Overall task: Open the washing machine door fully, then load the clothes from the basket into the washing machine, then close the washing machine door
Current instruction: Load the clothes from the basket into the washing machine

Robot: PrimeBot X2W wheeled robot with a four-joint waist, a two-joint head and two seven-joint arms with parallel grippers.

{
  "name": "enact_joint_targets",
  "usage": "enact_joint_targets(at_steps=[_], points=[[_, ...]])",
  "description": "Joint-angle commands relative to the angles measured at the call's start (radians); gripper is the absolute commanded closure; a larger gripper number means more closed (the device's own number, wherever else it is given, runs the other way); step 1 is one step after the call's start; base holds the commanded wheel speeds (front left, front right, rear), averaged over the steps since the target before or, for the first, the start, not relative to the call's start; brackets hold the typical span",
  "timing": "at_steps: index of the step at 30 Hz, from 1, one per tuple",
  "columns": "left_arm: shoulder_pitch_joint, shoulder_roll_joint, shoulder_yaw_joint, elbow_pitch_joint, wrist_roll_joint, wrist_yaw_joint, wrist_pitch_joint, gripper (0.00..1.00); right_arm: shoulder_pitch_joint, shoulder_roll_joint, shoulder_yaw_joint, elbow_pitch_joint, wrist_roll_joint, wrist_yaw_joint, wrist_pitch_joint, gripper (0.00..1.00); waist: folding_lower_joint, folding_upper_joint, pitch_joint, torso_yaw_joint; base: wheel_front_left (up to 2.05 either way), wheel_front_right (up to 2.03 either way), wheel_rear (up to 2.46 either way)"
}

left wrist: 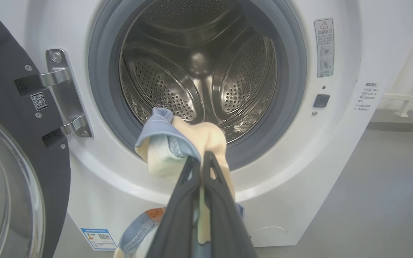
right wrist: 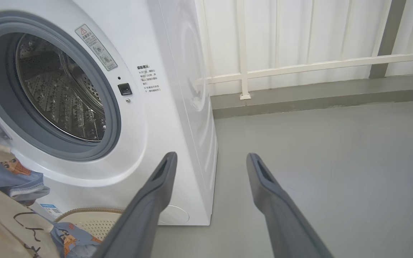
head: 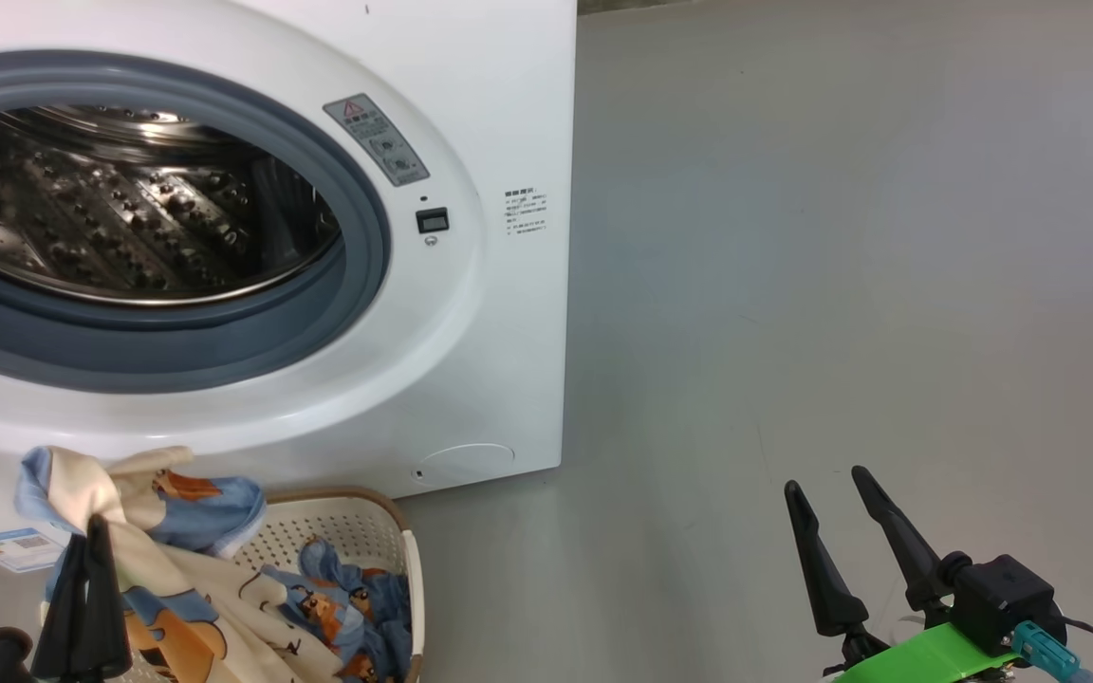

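Grey floor (head: 841, 285) underfoot, white railing (right wrist: 299, 66) running along the back wall.

Far left: washing machine door (left wrist: 2, 71) standing wide open on its hinges, dark inner rim and glass bowl facing outward.

Next right: washing machine (head: 471, 360) gaping, grey gasket ringing the steel drum (head: 129, 209).

Hovering in front of that opening, low at its bottom edge: left gripper (left wrist: 201, 157). Fingers (left wrist: 177, 208) pressing tight together, pinching a blue-and-cream garment (left wrist: 170, 143). Top fold bunching above the tips, the rest hanging down toward the basket (head: 395, 517).

Sitting on the floor against the machine's lower front, that basket, with more clothes (head: 347, 598) lying crumpled inside.

Far right, well apart from machine and basket: right gripper (right wrist: 212, 154) hanging over bare floor, fingers (right wrist: 145, 200) spreading wide, grasping nothing, touching nothing.
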Motion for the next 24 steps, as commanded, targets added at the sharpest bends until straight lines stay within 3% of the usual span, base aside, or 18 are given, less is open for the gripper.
enact_joint_targets(at_steps=[1,8,24], points=[[-0.016,0.011,0.038,-0.021,0.006,0.001,-0.006,1.00,-0.013,0.001,0.021,-0.027,-0.015,0.001,-0.005,0.00,0.0000,0.0000,0.001,0.001,0.00,0.00,0.00],[-0.026,0.006,0.035,-0.023,0.007,-0.001,-0.006,1.00,-0.015,0.001,0.018,-0.033,-0.017,0.001,-0.005,0.00,0.0000,0.0000,0.022,0.009,0.00,0.00,0.00],[-0.176,0.008,0.016,0.027,0.009,-0.020,-0.006,1.00,-0.066,0.001,0.005,-0.066,-0.015,0.001,-0.005,0.00,0.0000,0.0000,0.217,0.032,0.00,0.00,0.00]])
